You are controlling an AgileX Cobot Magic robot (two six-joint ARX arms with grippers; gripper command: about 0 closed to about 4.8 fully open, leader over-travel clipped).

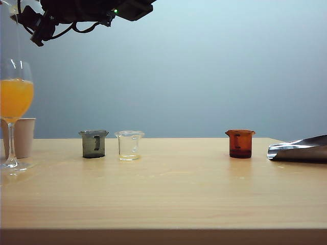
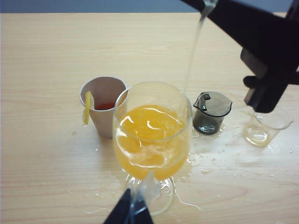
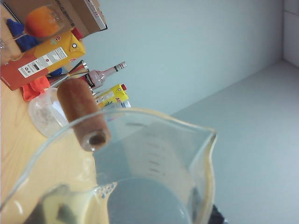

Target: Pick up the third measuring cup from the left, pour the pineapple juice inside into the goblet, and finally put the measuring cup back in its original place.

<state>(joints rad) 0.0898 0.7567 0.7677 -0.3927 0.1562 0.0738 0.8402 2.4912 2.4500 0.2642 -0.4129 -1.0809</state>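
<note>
In the exterior view we see the bench [image 1: 163, 189] with the goblet [image 1: 14, 109] at the far left, its bowl filled with orange-yellow juice [image 1: 15, 97], and a paper cup [image 1: 23, 137] just behind it. A grey cup [image 1: 93, 143], a clear cup [image 1: 129, 145] and an amber cup [image 1: 240, 143] stand in a row to the right. The right arm [image 1: 82, 13] hangs high over the left end; its claw is not clear here.

In the left wrist view we see the left claw [image 2: 128, 213] in front of the goblet's stem [image 2: 140, 198]; it is shut and holds nothing. A thin stream [image 2: 194, 46] falls from above toward the goblet's rim, and the bench around the foot is wet.

In the right wrist view the third cup [image 3: 140, 172] fills the picture, tilted, its brown handle [image 3: 83, 112] jutting out. We cannot see the right claw's fingers, so we cannot tell their opening.
</note>
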